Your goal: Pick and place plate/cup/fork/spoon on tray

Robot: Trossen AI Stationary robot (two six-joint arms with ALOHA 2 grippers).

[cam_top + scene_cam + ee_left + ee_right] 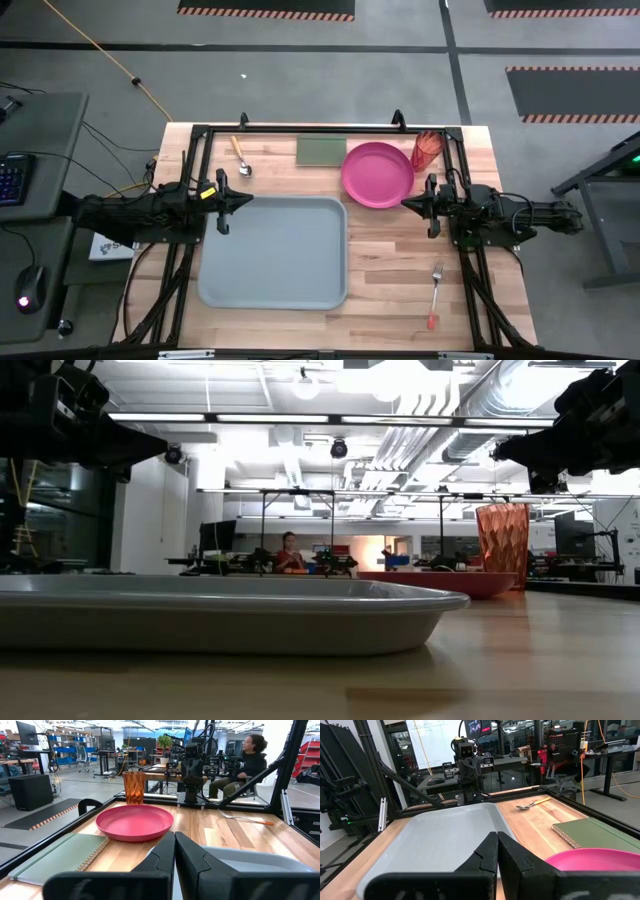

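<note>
No item is placed yet; the tray (272,252) is bare. Left gripper (243,202) waits at the tray's top-left corner, right gripper (407,202) just beside the plate (377,173), above-right of the tray; both jaws closed, nothing held. Est. next: left jaws opened, spoon taken.

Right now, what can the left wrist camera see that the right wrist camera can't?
Only the left wrist view shows the cup standing behind the plate, the fork on the wood, and a seated person. Only the right wrist view shows the spoon lying beyond the tray. Both show the plate, the tray, the green notebook, and that arm's own shut jaws in front.
</note>
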